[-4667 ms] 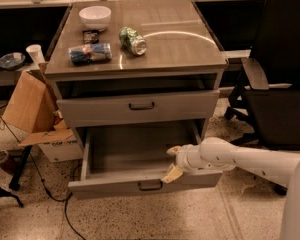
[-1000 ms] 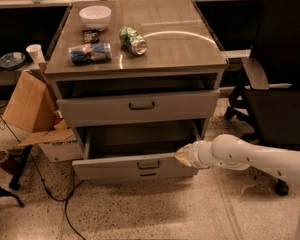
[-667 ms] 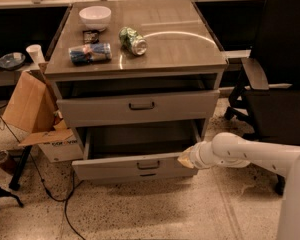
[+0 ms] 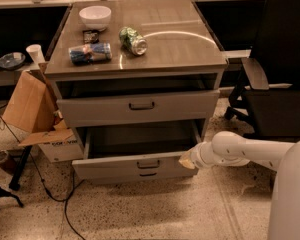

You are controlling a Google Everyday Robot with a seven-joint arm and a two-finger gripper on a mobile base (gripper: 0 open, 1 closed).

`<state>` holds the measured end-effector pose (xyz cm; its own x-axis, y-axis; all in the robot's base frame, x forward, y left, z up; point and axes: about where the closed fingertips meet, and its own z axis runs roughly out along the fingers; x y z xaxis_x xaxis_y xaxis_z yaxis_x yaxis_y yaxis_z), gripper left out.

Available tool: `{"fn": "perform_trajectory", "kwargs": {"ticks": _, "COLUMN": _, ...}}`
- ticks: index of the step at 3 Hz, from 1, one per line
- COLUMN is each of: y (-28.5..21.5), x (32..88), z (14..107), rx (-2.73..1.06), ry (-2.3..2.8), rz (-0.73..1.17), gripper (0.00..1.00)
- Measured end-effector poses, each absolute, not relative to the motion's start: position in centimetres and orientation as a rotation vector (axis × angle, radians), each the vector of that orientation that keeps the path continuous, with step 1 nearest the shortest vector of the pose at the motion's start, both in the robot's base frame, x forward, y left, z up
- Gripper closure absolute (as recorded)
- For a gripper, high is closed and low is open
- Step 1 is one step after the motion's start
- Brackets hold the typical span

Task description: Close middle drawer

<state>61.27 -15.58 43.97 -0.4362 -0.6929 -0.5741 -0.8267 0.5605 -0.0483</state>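
Observation:
The middle drawer (image 4: 115, 167) is a wide grey drawer with a low front and a small dark handle (image 4: 148, 164). It stands partly open, and its deep tray (image 4: 140, 140) shows behind the front. My gripper (image 4: 187, 160) is at the end of the white arm (image 4: 240, 151) coming in from the right. It rests against the right end of the drawer's front. The taller-fronted top drawer (image 4: 140, 106) above is slightly open. Only a strip of the lowest drawer (image 4: 149, 174) shows beneath the middle one.
On the cabinet top (image 4: 180, 44) are a white bowl (image 4: 95, 16), a green can (image 4: 133, 40) on its side and a blue can (image 4: 90, 53). A black office chair (image 4: 277, 84) stands to the right. A cardboard box (image 4: 30, 106) and cables (image 4: 45, 189) are on the left.
The middle drawer stood far out 4.7 s ago and has slid well inward with my gripper against its right end. Over the last second it has barely moved.

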Motion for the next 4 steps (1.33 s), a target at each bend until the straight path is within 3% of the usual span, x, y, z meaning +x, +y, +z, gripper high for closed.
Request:
{"fn": "perform_trajectory", "kwargs": {"ticks": 1, "y": -13.7, "x": 61.5, "z": 43.3, "rx": -1.302, "ry": 2.245, "rz": 0.336, "gripper": 0.81}}
{"fn": "perform_trajectory", "kwargs": {"ticks": 3, "y": -7.2, "x": 62.7, "z": 43.4, "rx": -1.495, "ry": 2.153, "rz": 0.349, "gripper": 0.35}}
{"fn": "perform_trajectory", "kwargs": {"ticks": 4, "y": -4.9, "x": 63.8, "z": 44.1, "rx": -1.537, "ry": 2.124, "rz": 0.318, "gripper": 0.04}}
